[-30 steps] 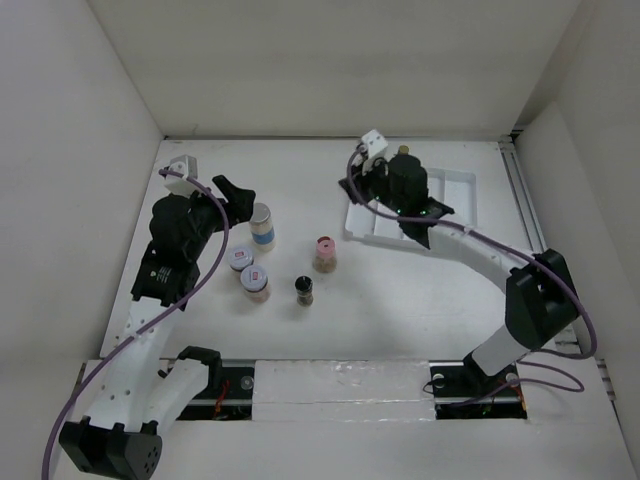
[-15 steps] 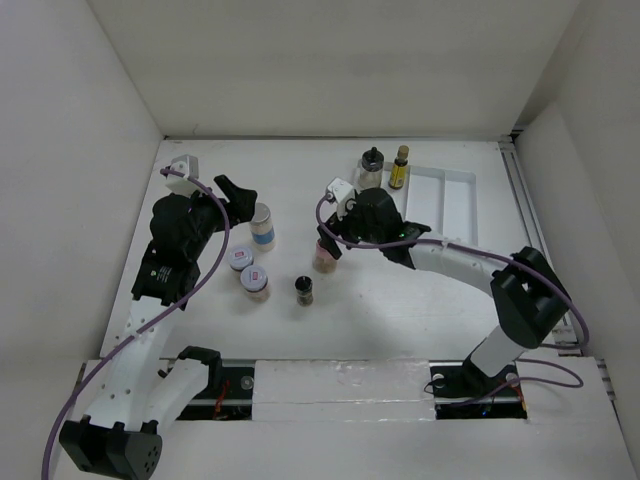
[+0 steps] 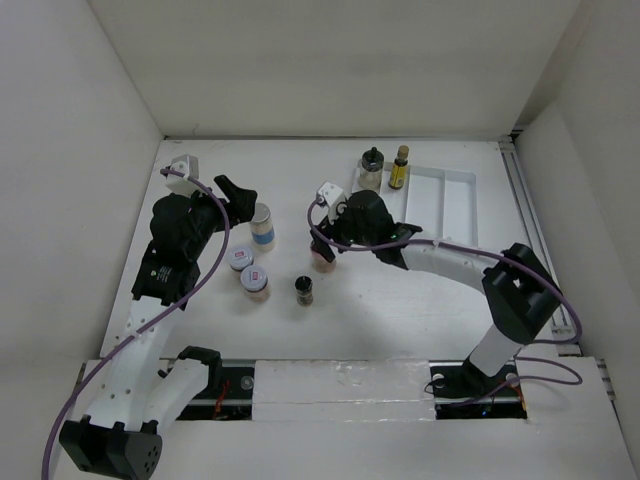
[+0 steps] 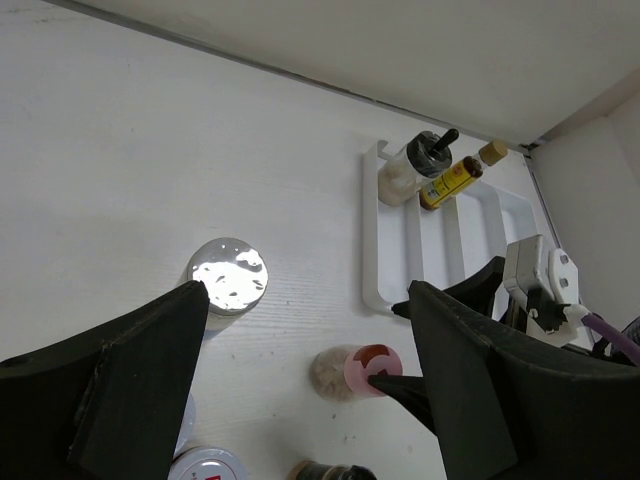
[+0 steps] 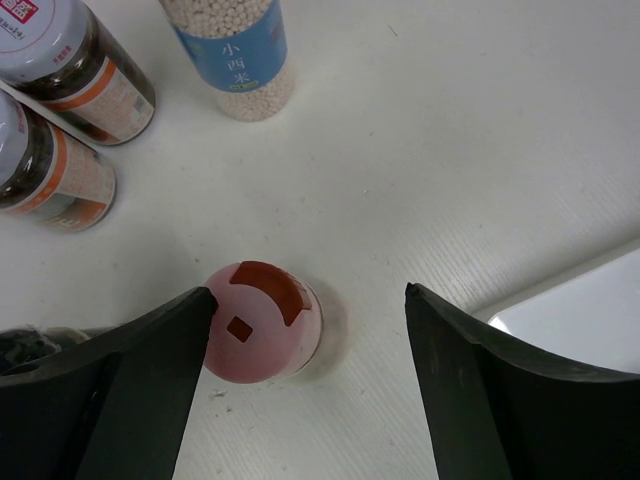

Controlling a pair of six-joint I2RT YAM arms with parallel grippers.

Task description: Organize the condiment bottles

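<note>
My right gripper (image 3: pixel 331 244) (image 5: pixel 310 300) is open, low over the pink-lid jar (image 3: pixel 322 263) (image 5: pixel 262 320). The jar stands between the fingers, close to the left one. My left gripper (image 3: pixel 240 194) (image 4: pixel 310 300) is open and empty just left of the silver-lid jar (image 3: pixel 262 226) (image 4: pixel 228 276). Two white-lid jars with red marks (image 3: pixel 240 258) (image 3: pixel 254 281) and a black-lid jar (image 3: pixel 305 290) stand on the table. A black-lid bottle (image 3: pixel 371 170) (image 4: pixel 415 168) and a dark yellow-label bottle (image 3: pixel 399 168) (image 4: pixel 455 178) stand at the tray's far left.
The white ridged tray (image 3: pixel 450 200) (image 4: pixel 440 230) lies at the back right, its corner (image 5: pixel 590 310) just right of my right gripper. White walls close in the table on three sides. A rail runs along the near edge.
My right gripper has moved from over the tray leftward and down to the pink-lid jar, uncovering the two bottles in the tray. The left arm has not moved.
</note>
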